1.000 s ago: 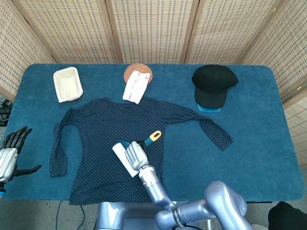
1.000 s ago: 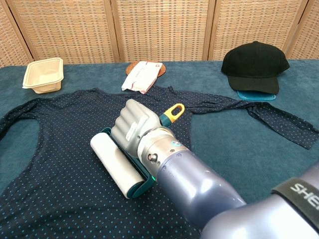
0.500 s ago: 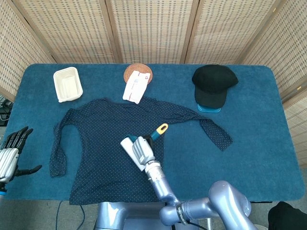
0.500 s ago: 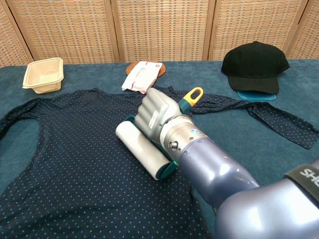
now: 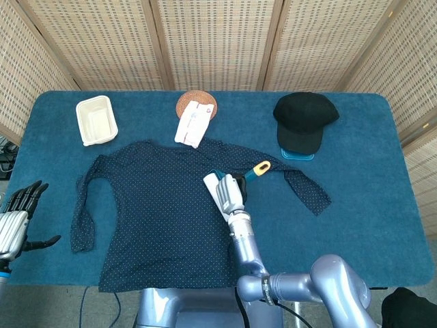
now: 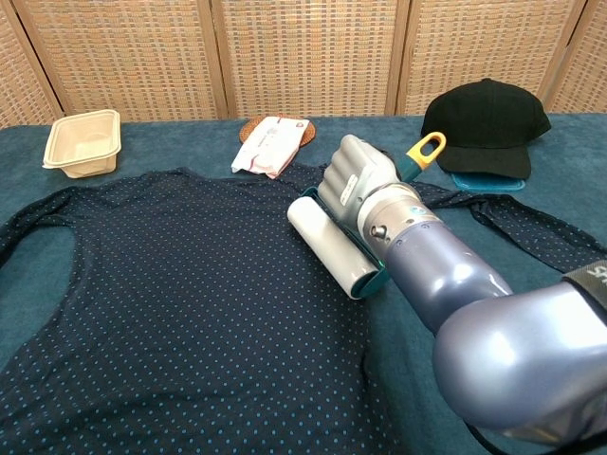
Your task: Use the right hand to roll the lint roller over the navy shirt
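The navy dotted shirt (image 5: 157, 212) (image 6: 171, 313) lies flat across the blue table, sleeves spread. My right hand (image 5: 232, 191) (image 6: 358, 190) grips the teal handle of the lint roller (image 5: 217, 193) (image 6: 330, 245); its white roll rests on the shirt's right side, by the edge of the body. The roller's yellow loop end (image 5: 261, 167) (image 6: 424, 147) sticks out past the hand toward the cap. My left hand (image 5: 17, 219) hangs off the table's left edge, fingers apart, holding nothing; the chest view does not show it.
A beige food tray (image 5: 95, 120) (image 6: 85, 141) sits at the back left. A white packet (image 5: 193, 123) (image 6: 270, 144) lies on a round brown coaster behind the collar. A black cap (image 5: 304, 119) (image 6: 486, 118) rests on a light-blue item at the back right.
My right hand has rolled the lint roller across the shirt from the lower middle up and to the right, toward the right sleeve. The left hand has stayed put.
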Robot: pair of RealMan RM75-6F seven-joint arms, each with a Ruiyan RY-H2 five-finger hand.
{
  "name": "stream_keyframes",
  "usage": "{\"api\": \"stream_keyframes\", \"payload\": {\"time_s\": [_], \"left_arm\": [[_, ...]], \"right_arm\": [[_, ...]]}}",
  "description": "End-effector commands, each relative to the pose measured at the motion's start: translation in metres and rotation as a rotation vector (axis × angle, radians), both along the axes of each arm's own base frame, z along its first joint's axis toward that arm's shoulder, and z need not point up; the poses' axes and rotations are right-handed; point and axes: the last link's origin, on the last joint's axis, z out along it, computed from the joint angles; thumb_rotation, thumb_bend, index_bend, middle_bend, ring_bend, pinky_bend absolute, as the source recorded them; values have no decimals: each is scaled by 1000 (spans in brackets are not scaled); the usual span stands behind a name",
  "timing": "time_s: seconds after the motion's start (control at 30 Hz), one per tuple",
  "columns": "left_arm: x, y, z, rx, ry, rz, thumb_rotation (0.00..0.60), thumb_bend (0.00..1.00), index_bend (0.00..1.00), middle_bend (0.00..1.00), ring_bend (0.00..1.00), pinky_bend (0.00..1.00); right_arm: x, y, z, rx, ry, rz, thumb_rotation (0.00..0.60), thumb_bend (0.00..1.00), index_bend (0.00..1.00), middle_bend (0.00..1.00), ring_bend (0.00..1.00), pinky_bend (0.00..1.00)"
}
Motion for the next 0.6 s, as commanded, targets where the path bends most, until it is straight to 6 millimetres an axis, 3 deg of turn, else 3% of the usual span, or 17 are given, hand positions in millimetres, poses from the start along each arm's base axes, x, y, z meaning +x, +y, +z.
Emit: {"api": "stream_keyframes", "payload": {"time_s": [0.03,0.6], "left_arm": [[0,0,0,1,0,1,600,0,0,0,0,0],[-1,1,2,4,-8,4,600,0,0,0,0,0]], "right_arm": [[8,7,-5,16,-2,16,600,842,729,1000,1000,1000],[60,60,-43,127,-31,86,600,842,729,1000,1000,1000]]}}
